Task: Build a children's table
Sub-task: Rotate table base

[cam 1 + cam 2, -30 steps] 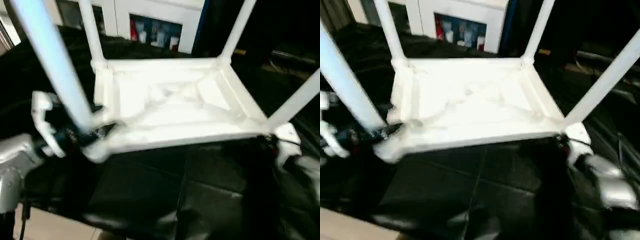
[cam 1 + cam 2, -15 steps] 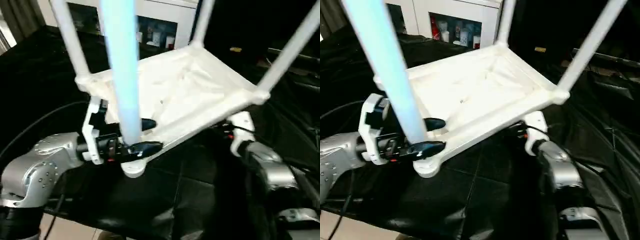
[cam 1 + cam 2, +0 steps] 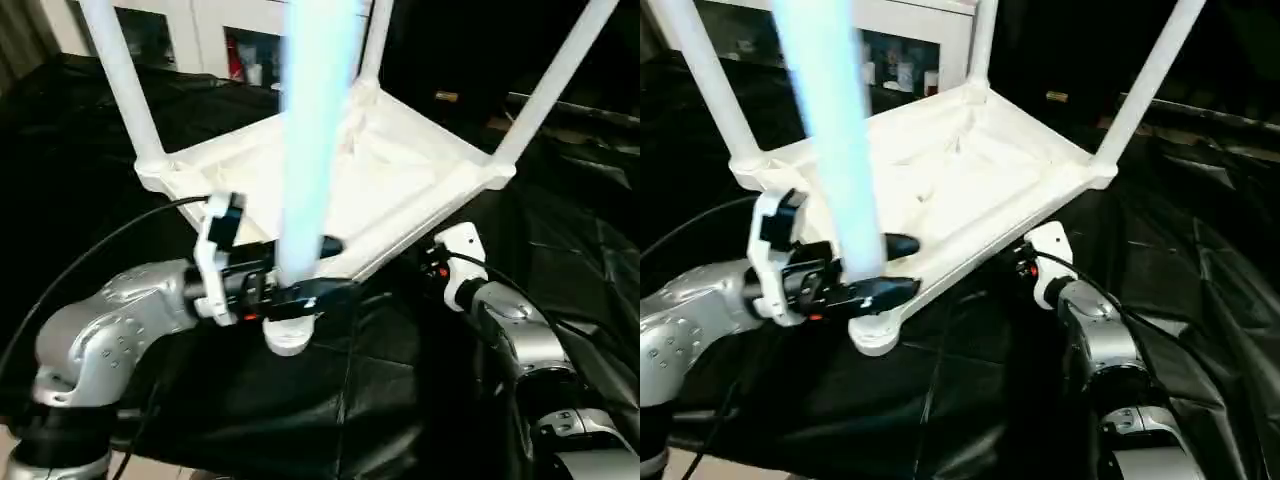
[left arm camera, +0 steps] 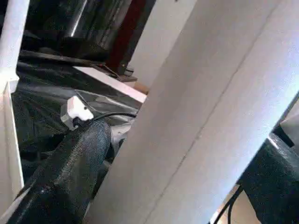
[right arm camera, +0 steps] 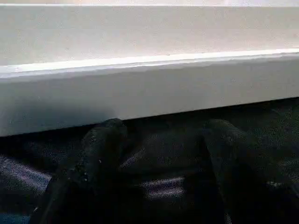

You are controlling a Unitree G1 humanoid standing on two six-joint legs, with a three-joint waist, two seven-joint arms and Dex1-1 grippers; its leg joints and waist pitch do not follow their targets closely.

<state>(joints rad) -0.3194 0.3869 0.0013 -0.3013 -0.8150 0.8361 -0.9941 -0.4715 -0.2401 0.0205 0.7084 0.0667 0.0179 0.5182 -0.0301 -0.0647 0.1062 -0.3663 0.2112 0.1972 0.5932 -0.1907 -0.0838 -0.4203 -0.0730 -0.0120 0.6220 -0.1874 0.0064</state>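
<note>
- Fingers of the left gripper are spread wide around the nearest white tube leg, one black finger on each side, just above its corner socket.
- Upside down and tilted, the children's table sits above the black-draped counter, its four legs pointing up.
- Beneath the tabletop's near rim, the right gripper has its fingers partly apart, their tips just under the rim; contact is unclear.
</note>
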